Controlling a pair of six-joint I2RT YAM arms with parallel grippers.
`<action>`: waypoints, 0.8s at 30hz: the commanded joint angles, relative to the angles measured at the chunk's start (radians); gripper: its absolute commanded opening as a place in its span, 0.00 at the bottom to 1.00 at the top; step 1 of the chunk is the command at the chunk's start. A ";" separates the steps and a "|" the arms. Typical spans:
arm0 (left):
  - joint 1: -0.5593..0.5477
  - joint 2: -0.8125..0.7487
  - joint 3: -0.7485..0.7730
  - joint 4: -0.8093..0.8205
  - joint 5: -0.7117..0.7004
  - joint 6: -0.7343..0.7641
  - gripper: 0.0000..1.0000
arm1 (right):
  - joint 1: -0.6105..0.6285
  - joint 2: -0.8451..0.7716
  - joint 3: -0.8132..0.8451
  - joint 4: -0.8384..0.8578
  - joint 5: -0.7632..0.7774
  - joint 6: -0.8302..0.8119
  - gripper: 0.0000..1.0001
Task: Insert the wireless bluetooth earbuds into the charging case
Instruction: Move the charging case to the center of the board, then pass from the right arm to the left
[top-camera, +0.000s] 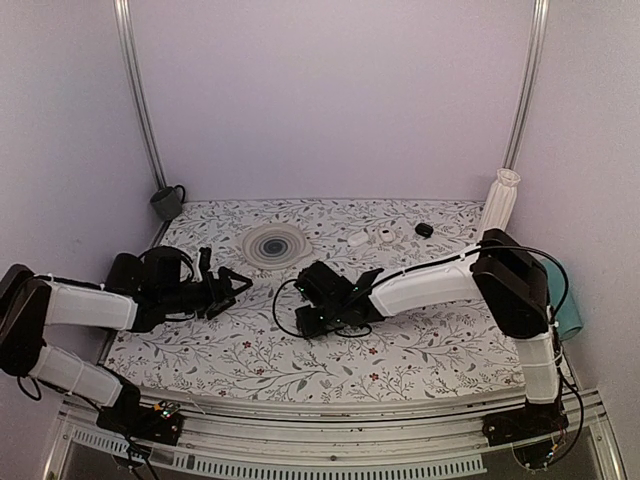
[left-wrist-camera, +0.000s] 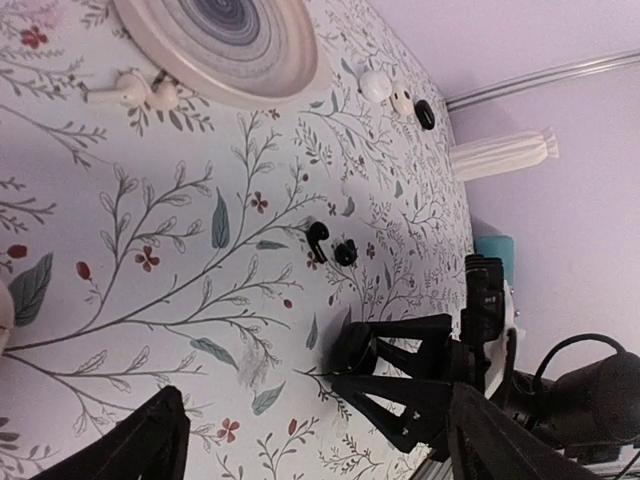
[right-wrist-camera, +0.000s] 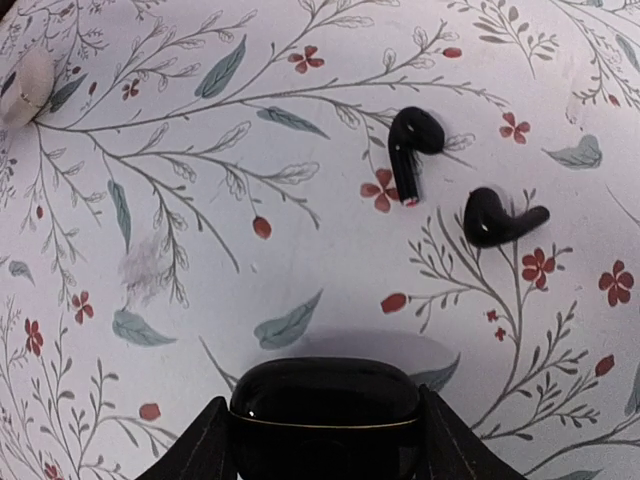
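While the left gripper (top-camera: 225, 272) hangs wide open and empty over the left of the floral counter (top-camera: 430, 345), the right gripper (right-wrist-camera: 322, 445) near the middle pinches the closed black charging case (right-wrist-camera: 322, 400) between its fingers. Just beyond the case and to its right, the first black earbud (right-wrist-camera: 408, 140) and the second black earbud (right-wrist-camera: 490, 220) lie on the counter, close together, not touching.

Lab robot cell: plain lilac walls (top-camera: 330, 100), aluminium corner posts (top-camera: 140, 100) at 11 and 1 o'clock, floral-cloth table (top-camera: 440, 350), metal frame rail (top-camera: 330, 425) at 6.
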 joint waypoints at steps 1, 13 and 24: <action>-0.040 0.080 -0.050 0.208 0.060 -0.155 0.88 | -0.009 -0.122 -0.193 0.266 -0.095 -0.003 0.50; -0.257 0.325 0.059 0.323 0.032 -0.250 0.64 | -0.012 -0.217 -0.399 0.539 -0.173 -0.053 0.51; -0.320 0.466 0.156 0.293 0.067 -0.230 0.55 | -0.015 -0.212 -0.410 0.575 -0.190 -0.069 0.52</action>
